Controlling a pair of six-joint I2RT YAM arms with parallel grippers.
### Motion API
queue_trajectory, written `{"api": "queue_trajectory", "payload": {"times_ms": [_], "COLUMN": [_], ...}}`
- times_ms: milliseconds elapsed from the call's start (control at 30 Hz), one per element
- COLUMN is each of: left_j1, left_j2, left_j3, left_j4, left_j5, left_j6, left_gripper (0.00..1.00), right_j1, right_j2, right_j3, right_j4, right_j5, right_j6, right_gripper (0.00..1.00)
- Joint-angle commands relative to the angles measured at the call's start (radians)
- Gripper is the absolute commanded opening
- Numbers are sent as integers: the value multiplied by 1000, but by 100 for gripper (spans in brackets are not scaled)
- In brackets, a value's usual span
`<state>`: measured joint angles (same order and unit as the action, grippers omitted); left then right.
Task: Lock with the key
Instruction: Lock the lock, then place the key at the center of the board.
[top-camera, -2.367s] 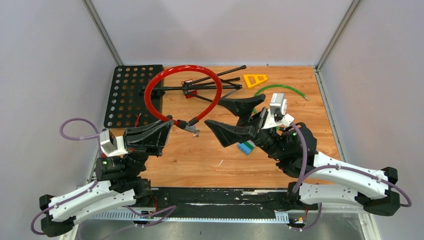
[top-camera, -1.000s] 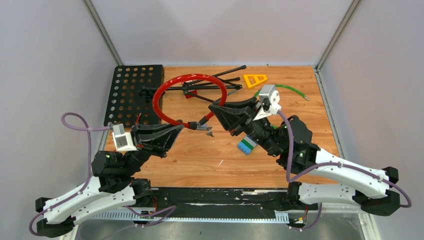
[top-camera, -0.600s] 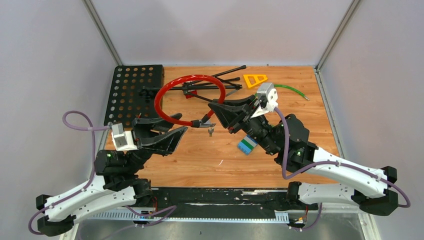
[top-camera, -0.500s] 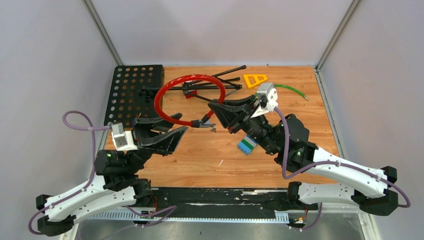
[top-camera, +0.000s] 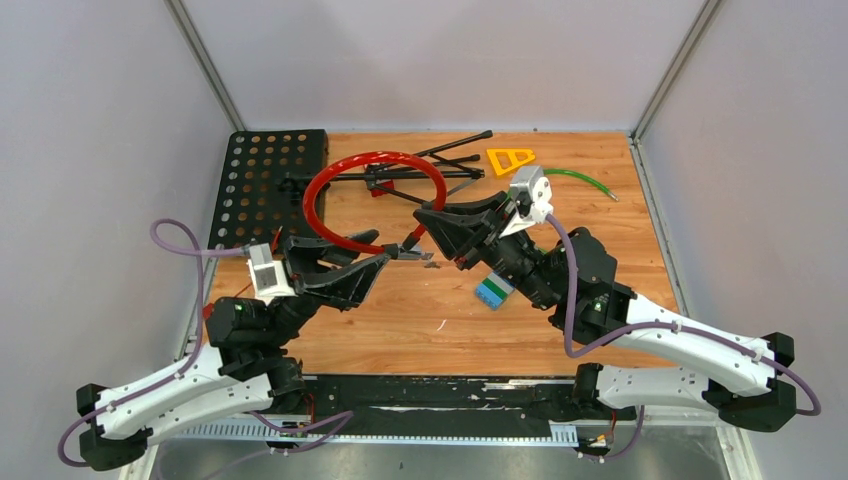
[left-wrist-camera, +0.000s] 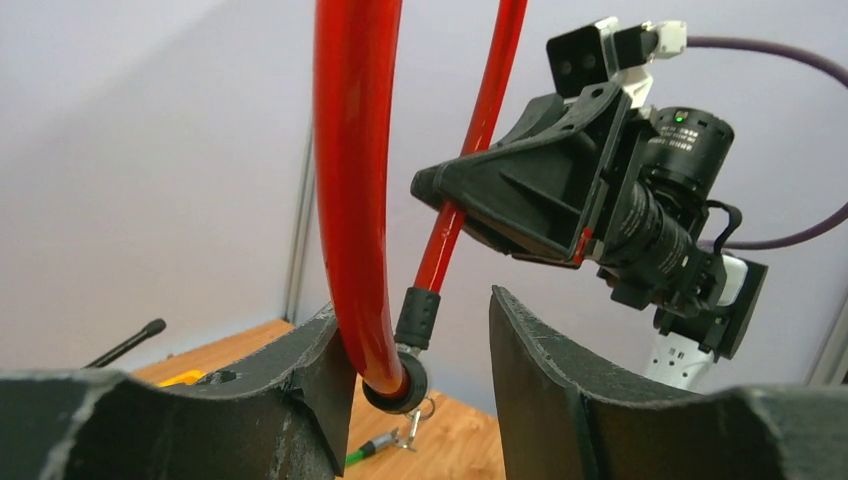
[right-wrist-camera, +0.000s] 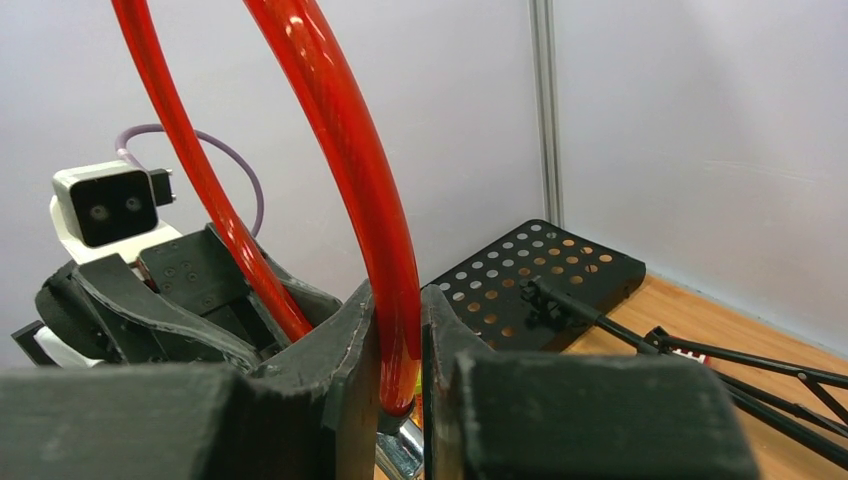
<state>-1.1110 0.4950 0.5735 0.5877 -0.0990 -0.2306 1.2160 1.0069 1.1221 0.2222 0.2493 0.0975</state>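
The red cable lock (top-camera: 372, 200) hangs as a loop above the table. My right gripper (top-camera: 420, 232) is shut on the cable (right-wrist-camera: 392, 280) just above its end. Its black lock head (left-wrist-camera: 396, 386) sits between the fingers of my open left gripper (top-camera: 378, 250), with the cable resting against the left finger (left-wrist-camera: 318, 380) and a gap to the other finger. The key (left-wrist-camera: 405, 436) dangles on a small ring under the lock head and shows as a metal glint (top-camera: 421, 256) from above. Whether the key sits in the keyhole is hidden.
A black perforated plate (top-camera: 262, 185) lies at the back left, with a black folding stand (top-camera: 425, 168) beside it under the loop. A yellow triangle (top-camera: 510, 159) and a green cable (top-camera: 582, 180) lie at the back right. A blue-green block (top-camera: 492, 291) sits under my right arm.
My left gripper opened from shut and moved right, so its fingers now stand around the lock head. The right gripper closed on the cable and barely moved.
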Motion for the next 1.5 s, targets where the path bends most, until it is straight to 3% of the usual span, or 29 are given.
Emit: {"api": "queue_trajectory", "payload": {"times_ms": [0, 200, 333, 467, 533, 633, 767, 900, 1067, 1467], "left_j1": [-2, -1, -1, -1, -2, -1, -1, -1, -1, -1], "left_j2": [13, 17, 21, 22, 23, 22, 8, -11, -24, -15], "left_j3": [-18, -37, -41, -40, -37, -43, -73, -70, -33, 10], "left_j4": [31, 46, 66, 84, 87, 120, 224, 282, 289, 262], "left_j5": [-21, -31, -39, -41, -37, -24, -48, -32, 47, 90], "left_j6": [-23, -37, -48, -52, -50, -47, -67, -67, -65, -80], "left_gripper": [55, 46, 25, 14, 0, 0, 0, 0, 0, 0], "right_j1": [-3, -4, -4, -4, -4, -3, -3, -4, -4, -3], "right_j2": [-34, -40, -45, -46, -43, -36, -41, -76, -135, -159], "right_j3": [53, 54, 46, 40, 43, 45, 14, -48, -94, -98], "right_j4": [83, 83, 75, 63, 51, 32, 4, -24, -85, -171], "right_j5": [-20, -28, -27, -23, -29, -50, -58, -172, -319, -424], "right_j6": [33, 31, 24, 15, 11, -7, -49, -144, -225, -456], "right_gripper": [0, 0, 0, 0, 0, 7, 38, 56, 60, 55]}}
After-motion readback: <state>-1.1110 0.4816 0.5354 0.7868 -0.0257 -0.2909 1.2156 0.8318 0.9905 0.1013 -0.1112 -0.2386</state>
